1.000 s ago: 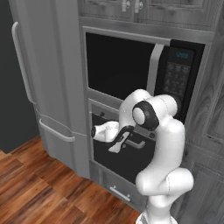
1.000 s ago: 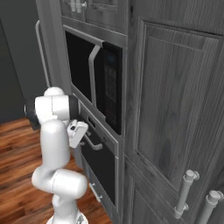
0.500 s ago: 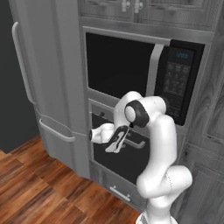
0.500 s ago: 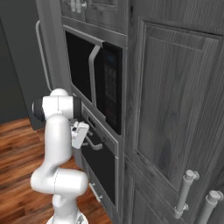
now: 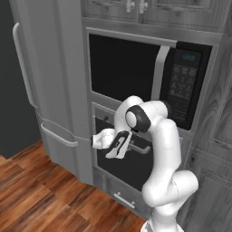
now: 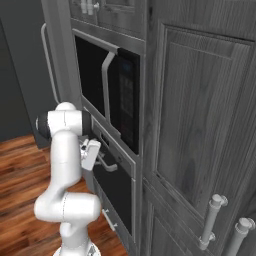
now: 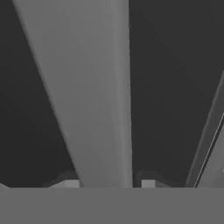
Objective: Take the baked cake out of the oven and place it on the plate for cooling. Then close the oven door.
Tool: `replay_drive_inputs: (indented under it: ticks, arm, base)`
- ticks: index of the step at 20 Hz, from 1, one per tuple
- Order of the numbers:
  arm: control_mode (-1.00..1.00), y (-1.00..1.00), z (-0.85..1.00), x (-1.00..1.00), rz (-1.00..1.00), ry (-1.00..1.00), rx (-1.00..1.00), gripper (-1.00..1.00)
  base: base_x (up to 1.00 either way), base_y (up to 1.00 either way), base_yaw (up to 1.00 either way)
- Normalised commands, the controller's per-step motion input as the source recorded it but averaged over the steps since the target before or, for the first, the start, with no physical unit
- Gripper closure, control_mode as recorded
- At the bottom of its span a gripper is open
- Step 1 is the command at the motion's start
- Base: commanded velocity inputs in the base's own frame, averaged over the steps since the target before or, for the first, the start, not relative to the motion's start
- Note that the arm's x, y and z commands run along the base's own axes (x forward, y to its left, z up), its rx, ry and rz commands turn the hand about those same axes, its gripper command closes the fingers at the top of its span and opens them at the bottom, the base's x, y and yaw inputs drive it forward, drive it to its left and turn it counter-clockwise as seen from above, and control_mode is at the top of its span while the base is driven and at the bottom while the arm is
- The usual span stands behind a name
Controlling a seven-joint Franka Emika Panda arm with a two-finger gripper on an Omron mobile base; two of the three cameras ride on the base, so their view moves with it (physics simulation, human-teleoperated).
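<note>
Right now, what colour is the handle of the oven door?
Silver-grey; the oven door handle shows best in the hand view, against dark glass.

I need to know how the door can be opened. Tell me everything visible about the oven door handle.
The oven door handle is a curved, horizontal silver bar, metal by its look, standing off the upper part of the closed dark-glass oven door, below the microwave. In the hand view it runs as a broad pale band between the two fingers. The gripper is right at the bar, one finger on each side of it; actual contact cannot be confirmed.

One oven (image 5: 136,158), one microwave (image 5: 149,81), one fridge (image 5: 45,81).
</note>
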Motion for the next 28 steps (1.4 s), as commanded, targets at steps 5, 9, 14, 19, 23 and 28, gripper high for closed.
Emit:
replay_drive_inputs:
  ticks: [5,9,14,19,23,28]
  arm:
    - [-1.0,0.14,-0.17,-0.62,0.09,0.14,0.2,1.0]
    - [-1.0,0.77,-0.14,-1.0,0.2,0.26,0.26,1.0]
    - [-1.0,0.82,-0.33,-1.0,0.23,0.34,0.32,1.0]
    - [-1.0,0.78,-0.84,-1.0,0.26,0.38,0.3,1.0]
    - [-1.0,0.76,-1.0,-1.0,0.24,0.37,0.2,1.0]
    - [-1.0,0.44,-0.5,-0.67,0.13,0.19,0.08,-1.0]
  base:
    - [0.0,0.0,0.0]
    - [0.0,0.0,0.0]
    - [0.0,0.0,0.0]
    - [0.0,0.0,0.0]
    - [0.0,0.0,0.0]
    - [0.0,0.0,0.0]
